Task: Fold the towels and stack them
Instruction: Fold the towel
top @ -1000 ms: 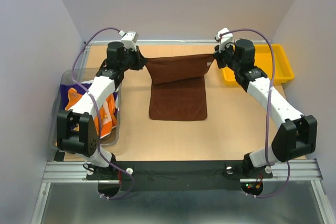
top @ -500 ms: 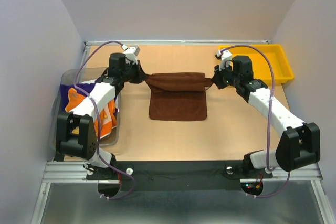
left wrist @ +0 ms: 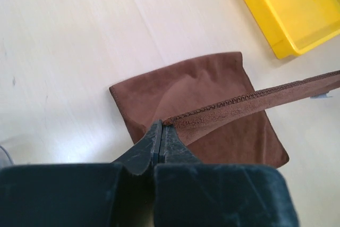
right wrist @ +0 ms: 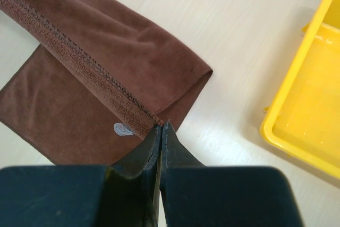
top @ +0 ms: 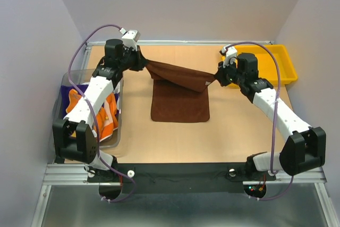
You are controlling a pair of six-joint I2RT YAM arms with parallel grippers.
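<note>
Overhead and wrist views of a two-arm towel fold. The dark brown towel [top: 179,99] lies near the middle of the wooden table [top: 234,131], its lower part flat on the surface and its far edge raised off it. The left gripper [top: 139,62] pinches the far-left corner of that edge, its jaws pressed together on the stitched hem, as the left wrist view [left wrist: 161,130] shows. The right gripper [top: 217,77] pinches the opposite corner in the same way, jaws closed on the hem beside a small white label [right wrist: 123,129]. The raised edge runs taut between the two grippers and slopes, higher in the overhead view at the left end than at the right. A fold of cloth hangs from it over the flat part. To the left, a clear plastic bin [top: 59,104] at the table's edge holds an orange towel [top: 109,118] and a deep purple towel [top: 68,93], partly hidden by the left arm. A yellow tray [top: 284,67] sits at the far-right corner, just beyond the right gripper.
</note>
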